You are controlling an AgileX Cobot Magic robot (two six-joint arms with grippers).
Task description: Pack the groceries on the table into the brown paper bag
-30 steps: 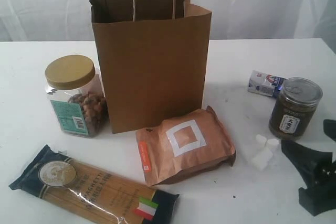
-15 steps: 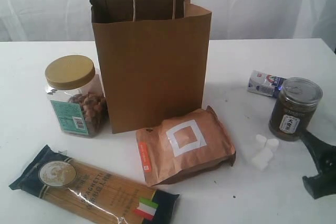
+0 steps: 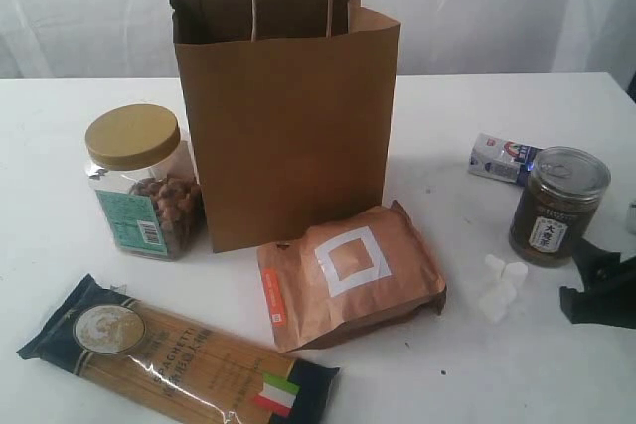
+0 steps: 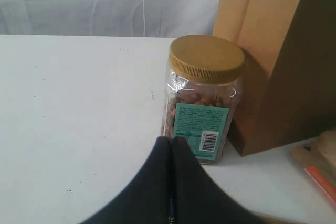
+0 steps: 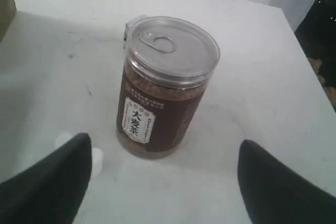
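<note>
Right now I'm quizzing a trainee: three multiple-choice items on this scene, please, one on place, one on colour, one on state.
1. What stands beside the brown paper bag, on the exterior view's left? A nut jar B copper pouch C carton
2. The dark jar's lid is: A tan B silver C blue
3. The right end effector is: A shut on the jar B shut, empty C open
Key: 1A, it stands next to the bag; 2B, the pull-tab lid shines silver; 3C, its fingers stand wide apart, touching nothing.
</note>
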